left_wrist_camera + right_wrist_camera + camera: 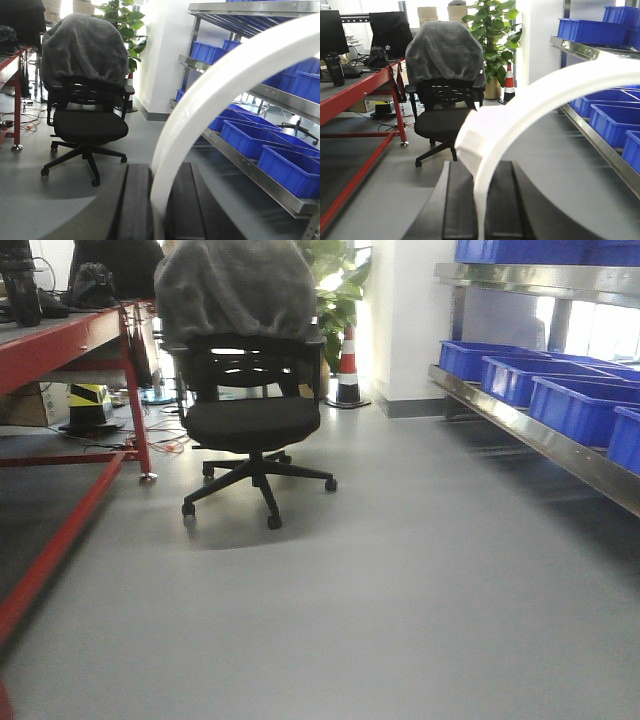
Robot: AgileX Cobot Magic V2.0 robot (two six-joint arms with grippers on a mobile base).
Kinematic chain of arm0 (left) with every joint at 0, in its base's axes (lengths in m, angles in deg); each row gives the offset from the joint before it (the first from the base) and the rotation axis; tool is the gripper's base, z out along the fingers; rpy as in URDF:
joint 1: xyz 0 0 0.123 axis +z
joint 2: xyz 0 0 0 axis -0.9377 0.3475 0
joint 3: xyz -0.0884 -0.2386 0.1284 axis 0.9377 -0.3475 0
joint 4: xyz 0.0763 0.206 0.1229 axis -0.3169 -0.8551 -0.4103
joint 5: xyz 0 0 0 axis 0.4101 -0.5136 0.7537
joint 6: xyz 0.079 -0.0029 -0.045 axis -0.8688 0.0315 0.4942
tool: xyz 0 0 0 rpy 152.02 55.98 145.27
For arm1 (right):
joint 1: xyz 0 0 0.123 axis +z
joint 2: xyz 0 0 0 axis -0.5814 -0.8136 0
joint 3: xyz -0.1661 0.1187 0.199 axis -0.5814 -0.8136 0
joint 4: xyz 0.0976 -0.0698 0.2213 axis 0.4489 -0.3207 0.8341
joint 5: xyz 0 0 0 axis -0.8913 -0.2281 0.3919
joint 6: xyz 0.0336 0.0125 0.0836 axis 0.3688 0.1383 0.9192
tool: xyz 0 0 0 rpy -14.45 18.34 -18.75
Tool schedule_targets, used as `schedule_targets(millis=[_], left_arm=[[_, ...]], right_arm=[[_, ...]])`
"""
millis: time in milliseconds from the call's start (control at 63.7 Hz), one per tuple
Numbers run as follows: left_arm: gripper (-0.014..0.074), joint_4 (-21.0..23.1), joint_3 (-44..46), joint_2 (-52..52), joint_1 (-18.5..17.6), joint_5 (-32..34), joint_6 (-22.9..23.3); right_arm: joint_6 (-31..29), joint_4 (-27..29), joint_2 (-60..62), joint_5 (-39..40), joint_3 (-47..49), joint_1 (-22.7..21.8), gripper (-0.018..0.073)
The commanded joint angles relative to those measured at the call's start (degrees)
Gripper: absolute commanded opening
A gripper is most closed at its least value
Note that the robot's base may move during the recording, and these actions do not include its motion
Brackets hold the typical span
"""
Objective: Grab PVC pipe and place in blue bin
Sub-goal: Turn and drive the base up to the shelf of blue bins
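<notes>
In the left wrist view a white curved PVC pipe (220, 85) rises from between the two black fingers of my left gripper (159, 175) and arcs up to the right. That gripper is shut on it. The right wrist view shows a white curved PVC pipe (535, 100) with a blunt squared end (472, 137), pinched between the fingers of my right gripper (480, 172), which is shut on it. Whether both hold one piece I cannot tell. Blue bins (580, 405) sit on the steel shelf at the right. Neither gripper nor pipe shows in the front view.
A black office chair (250, 420) draped with a grey cloth stands ahead on the grey floor. A red-framed workbench (70, 350) runs along the left. An orange-white cone (348, 365) and a potted plant (495, 30) stand by the white column. The steel shelf (540, 435) lines the right.
</notes>
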Motion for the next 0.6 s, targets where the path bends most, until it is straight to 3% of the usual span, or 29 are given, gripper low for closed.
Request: schedule_targets(millis=[0,581], left_arm=[[-0.0111,0.1,0.1,-0.2,0.0,1.5,0.3],[-0.0111,0.1,0.1,-0.2,0.0,1.5,0.3]], right_arm=[[-0.3,-0.1,0.2,1.7,0.0,0.1,-0.0168],[-0.3,-0.1,0.2,1.7,0.0,0.1,-0.0168]])
